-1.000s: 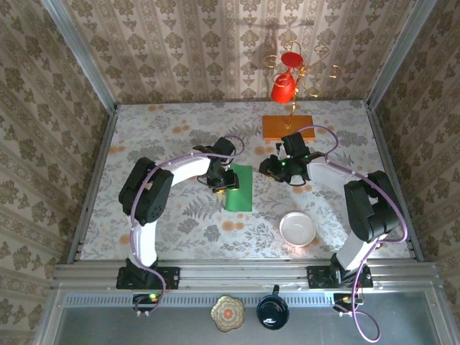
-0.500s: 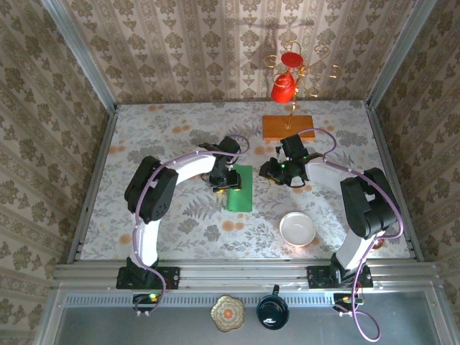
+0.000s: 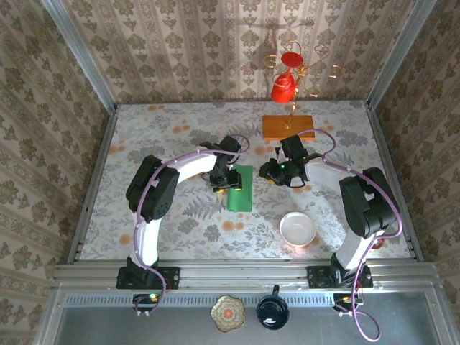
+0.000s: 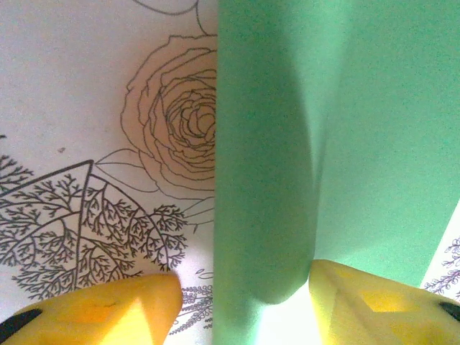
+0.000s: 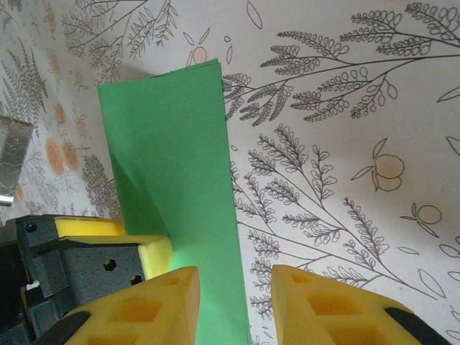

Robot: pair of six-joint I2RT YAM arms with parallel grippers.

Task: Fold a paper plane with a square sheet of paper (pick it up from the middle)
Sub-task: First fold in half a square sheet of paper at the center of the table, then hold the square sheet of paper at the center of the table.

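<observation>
The square sheet of paper [image 3: 239, 190] lies on the table folded in half into a narrow green rectangle. My left gripper [image 3: 228, 180] hovers over its left long edge. In the left wrist view the left gripper [image 4: 244, 305] is open: one yellow fingertip [image 4: 100, 309] is over bare table, the other [image 4: 374, 302] over the paper [image 4: 323, 129], whose upper flap bulges up between them. My right gripper [image 3: 272, 172] is just right of the sheet, open [image 5: 236, 305], held above the table, clear of the paper's right edge. The paper plane is out of view.
An orange wooden slab [image 3: 287, 127] lies behind the right gripper, with a gold rack holding a red cup [image 3: 283, 86] beyond it. A white bowl [image 3: 297, 229] sits front right. A patterned plate [image 3: 227, 313] and a dark mug [image 3: 272, 312] rest below the table's near edge.
The left gripper's jaws have spread wider over the paper's left edge, and the left arm has shifted slightly right. The right gripper has stayed about where it was.
</observation>
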